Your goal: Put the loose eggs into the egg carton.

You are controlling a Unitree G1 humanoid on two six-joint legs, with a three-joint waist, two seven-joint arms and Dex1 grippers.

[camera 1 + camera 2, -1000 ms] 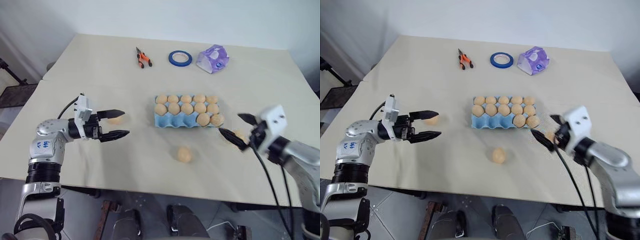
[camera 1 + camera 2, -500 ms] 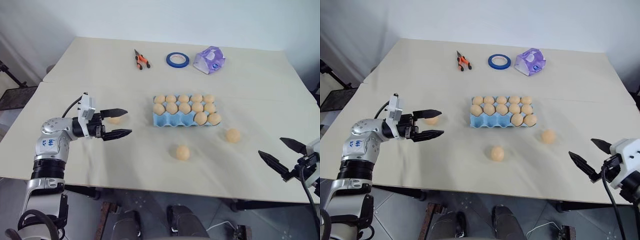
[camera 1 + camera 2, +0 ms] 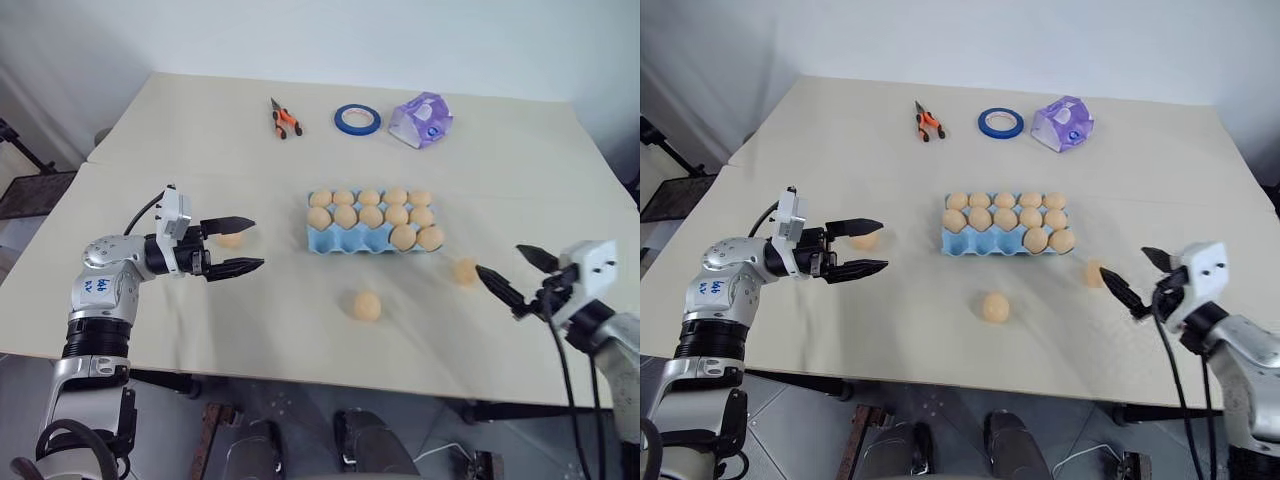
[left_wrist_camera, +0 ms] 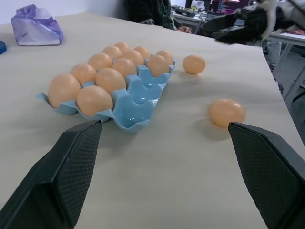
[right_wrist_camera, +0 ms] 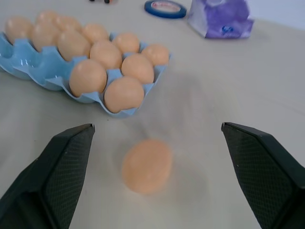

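The matte beige table (image 3: 200, 130) carried the light blue moulded egg carton (image 3: 340, 241), stiff and scalloped, its near row mostly empty. Three loose eggs lay outside it: one (image 3: 367, 306) at its six o'clock, one (image 3: 464, 270) at four, one (image 3: 231, 238) at nine. Smooth, oval, probably light, brittle and prone to rolling, each wanted a gentle pinch across the middle. Left hand (image 3: 240, 244) and right hand (image 3: 512, 271) were both wide, empty.

Head eyes look down over the table (image 3: 200, 130); both wrist views, low and close, share the egg carton (image 4: 138, 102).
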